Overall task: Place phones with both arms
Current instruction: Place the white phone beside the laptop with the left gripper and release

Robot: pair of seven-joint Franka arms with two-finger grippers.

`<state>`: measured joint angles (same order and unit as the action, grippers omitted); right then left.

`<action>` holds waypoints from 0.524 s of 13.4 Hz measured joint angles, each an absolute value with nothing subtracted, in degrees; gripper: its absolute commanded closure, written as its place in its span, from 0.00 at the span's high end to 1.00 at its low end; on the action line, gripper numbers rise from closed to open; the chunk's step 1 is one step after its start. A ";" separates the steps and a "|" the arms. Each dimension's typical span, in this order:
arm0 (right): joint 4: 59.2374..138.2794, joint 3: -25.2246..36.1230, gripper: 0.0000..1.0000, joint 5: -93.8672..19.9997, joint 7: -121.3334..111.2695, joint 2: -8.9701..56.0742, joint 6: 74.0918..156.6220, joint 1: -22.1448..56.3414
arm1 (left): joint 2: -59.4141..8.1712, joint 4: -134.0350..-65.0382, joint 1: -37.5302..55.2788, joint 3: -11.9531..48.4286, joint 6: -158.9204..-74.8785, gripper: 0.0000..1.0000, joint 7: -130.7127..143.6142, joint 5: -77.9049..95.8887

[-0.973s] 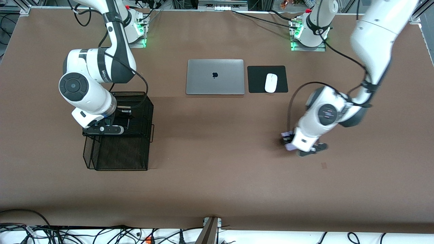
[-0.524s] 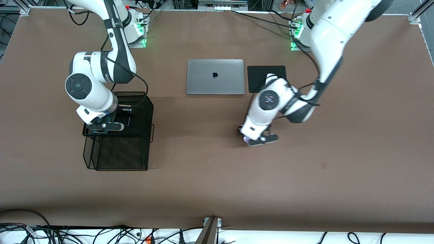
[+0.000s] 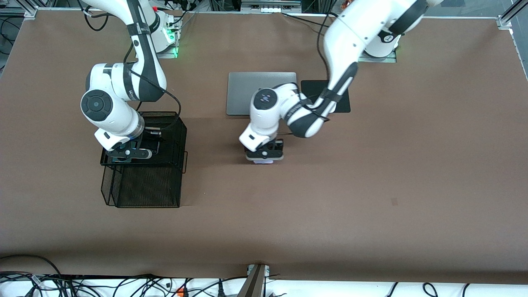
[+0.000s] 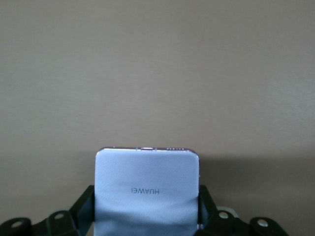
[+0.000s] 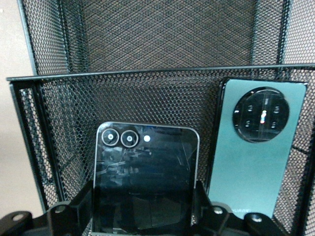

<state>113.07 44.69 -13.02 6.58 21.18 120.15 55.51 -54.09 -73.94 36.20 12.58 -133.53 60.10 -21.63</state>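
My left gripper hangs low over the bare table, over a spot nearer the front camera than the laptop. It is shut on the small pale lilac-white phone, whose edge peeks out below the hand. My right gripper is inside the black mesh basket, shut on the small squarish black phone; its fingers press the phone's two sides. Beside it in the basket lies the long dark-green phone with its round black camera ring.
The silver laptop lies closed in the middle, partly covered by the left arm. A black mouse pad sits beside it toward the left arm's end. The basket's mesh walls stand close around the right gripper.
The left arm has swung the lilac-white phone from the left arm's end of the table to the middle. The right gripper has shifted only slightly in the basket.
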 measured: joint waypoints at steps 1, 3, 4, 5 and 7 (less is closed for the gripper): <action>113.09 44.69 1.00 -13.20 6.59 21.22 120.33 55.52 | -56.03 -71.30 38.23 11.17 -133.29 0.01 60.72 -21.63; 113.07 44.69 1.00 -13.21 6.60 21.20 120.65 55.53 | -59.07 -67.75 39.97 10.31 -133.04 0.01 61.38 -21.63; 113.03 44.70 1.00 -13.22 6.60 21.19 120.79 55.54 | -59.94 -66.82 40.14 10.21 -132.97 0.08 61.38 -21.63; 112.87 44.70 1.00 -13.22 6.60 21.18 120.85 55.53 | -60.40 -66.31 40.16 10.09 -132.86 0.35 61.51 -21.63; 111.90 44.74 1.00 -13.22 6.62 21.15 120.85 55.53 | -60.63 -65.78 40.22 9.85 -132.62 1.00 61.70 -21.63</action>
